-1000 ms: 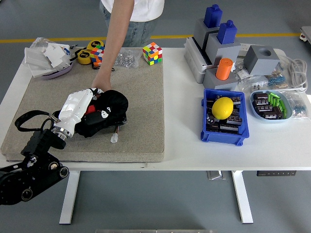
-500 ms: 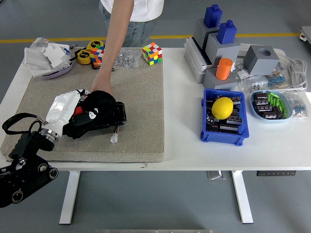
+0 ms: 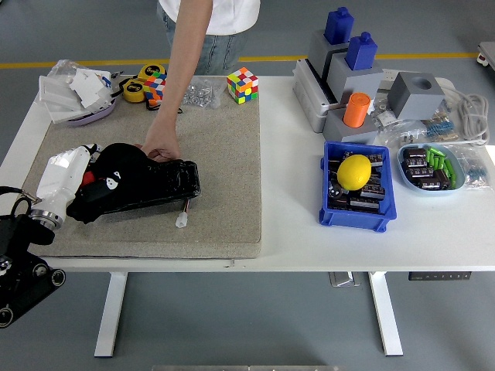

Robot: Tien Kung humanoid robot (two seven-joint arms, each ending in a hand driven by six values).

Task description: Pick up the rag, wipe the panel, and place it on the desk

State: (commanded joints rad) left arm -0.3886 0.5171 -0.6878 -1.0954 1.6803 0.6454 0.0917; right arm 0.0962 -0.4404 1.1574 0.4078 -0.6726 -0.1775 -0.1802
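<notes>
My left hand (image 3: 87, 164), white with a black arm behind it, sits at the left of the beige mat (image 3: 224, 147) with its fingers curled into the black rag (image 3: 116, 168), which bears white and red marks. The rag lies bunched on the left end of a flat black panel (image 3: 166, 182) resting on the mat. A person's hand (image 3: 161, 146) reaches down from the far side and presses on the panel's top edge, just right of the rag. A small white connector (image 3: 182, 220) sticks out below the panel. My right hand is out of sight.
A blue bin (image 3: 356, 189) holding a yellow lemon (image 3: 355, 171) stands right of the mat. Rubik's cubes (image 3: 242, 84), a tape roll (image 3: 134, 90) and a bowl of white scraps (image 3: 77, 93) line the far edge. Grey blocks (image 3: 348, 77) and a parts tray (image 3: 430, 167) fill the right.
My left hand has dragged the rag leftward across the panel, baring the panel's right part. The person's hand has stayed on the panel's top edge.
</notes>
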